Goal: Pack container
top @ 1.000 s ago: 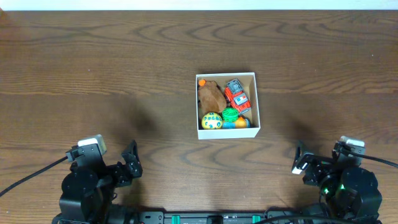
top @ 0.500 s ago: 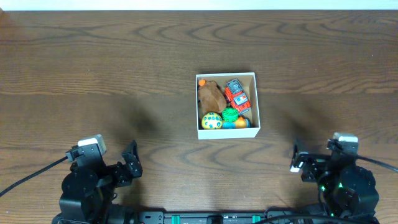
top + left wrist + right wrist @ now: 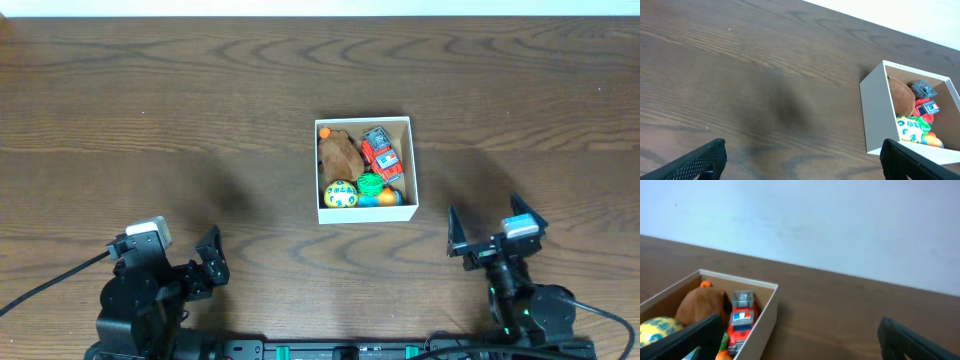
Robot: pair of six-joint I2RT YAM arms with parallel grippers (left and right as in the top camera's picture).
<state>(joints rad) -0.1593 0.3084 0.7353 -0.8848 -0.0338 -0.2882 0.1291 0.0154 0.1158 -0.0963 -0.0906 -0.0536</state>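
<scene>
The container (image 3: pixel 412 160) is a small white square box at the table's middle. It holds a brown plush toy (image 3: pixel 339 153), a red toy truck (image 3: pixel 381 153), a yellow-green ball (image 3: pixel 341 194), a green toy (image 3: pixel 370 184) and an orange ball (image 3: pixel 386 196). It shows at the right of the left wrist view (image 3: pixel 875 112) and at the lower left of the right wrist view (image 3: pixel 765 315). My left gripper (image 3: pixel 205 268) is open and empty at the front left. My right gripper (image 3: pixel 490 232) is open and empty at the front right, below the container.
The dark wooden table (image 3: pixel 150 110) runs to a pale wall at the back (image 3: pixel 840 220). Both arm bases sit at the front edge.
My right arm has turned and shifted left, its fingers now spread toward the back wall. The left arm and the container have not moved.
</scene>
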